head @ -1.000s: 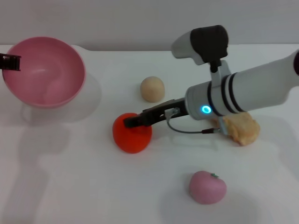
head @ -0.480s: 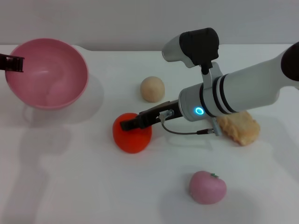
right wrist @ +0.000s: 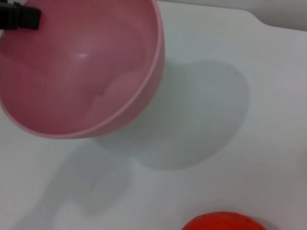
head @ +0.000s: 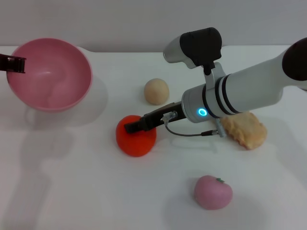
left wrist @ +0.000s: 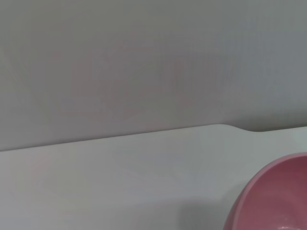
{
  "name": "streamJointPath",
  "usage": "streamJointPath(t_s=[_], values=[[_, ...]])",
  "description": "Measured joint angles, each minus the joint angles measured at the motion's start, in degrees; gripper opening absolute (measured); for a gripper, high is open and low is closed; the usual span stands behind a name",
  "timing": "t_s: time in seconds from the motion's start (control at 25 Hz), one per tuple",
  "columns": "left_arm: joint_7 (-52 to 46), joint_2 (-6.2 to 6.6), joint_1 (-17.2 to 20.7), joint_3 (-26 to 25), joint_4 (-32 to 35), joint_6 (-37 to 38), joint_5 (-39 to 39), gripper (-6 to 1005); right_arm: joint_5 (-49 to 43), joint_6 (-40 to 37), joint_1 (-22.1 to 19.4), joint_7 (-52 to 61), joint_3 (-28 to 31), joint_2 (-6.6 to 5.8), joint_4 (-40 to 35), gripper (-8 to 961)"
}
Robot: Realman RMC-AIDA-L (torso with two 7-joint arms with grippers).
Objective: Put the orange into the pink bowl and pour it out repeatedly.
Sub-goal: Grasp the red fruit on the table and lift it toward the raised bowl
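Bowl side first: left gripper clenched on rim of pink bowl, bowl tilted, opening facing forward, near far-left corner of white bench. Orange on bench near middle. Right gripper down on orange's top; cannot tell if grasping. Beige ball behind orange. Tan lumpy food toward right edge. Pink peach toy near front edge.
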Motion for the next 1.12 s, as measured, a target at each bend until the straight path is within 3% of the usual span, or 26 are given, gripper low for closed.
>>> streamJointPath(t_s=[0.52,0.96,1.04,1.12], values=[[0.00,0.00,-0.08,0.34,0.05,0.05,0.24,64,-0.36,-0.06,0.37,0.71,-2.20,-0.01,0.61,723],[0.68,0.00,-0.05,0.52,0.06,0.12,0.19,65,-0.67,-0.73,-2.65,0.46,-2.82,-0.37,-4.82,290],[0.77,0.00,0.04,0.64,-0.11,0.38,0.08,65,-1.30,-0.73,-4.08,0.52,-2.32,-0.52,-6.96,130],[0.79,0.00,0.04,0.66,-0.21,0.45,0.05,66,-2.76,-0.58,-5.41,1.28,-1.43,-0.67,-9.10,114]])
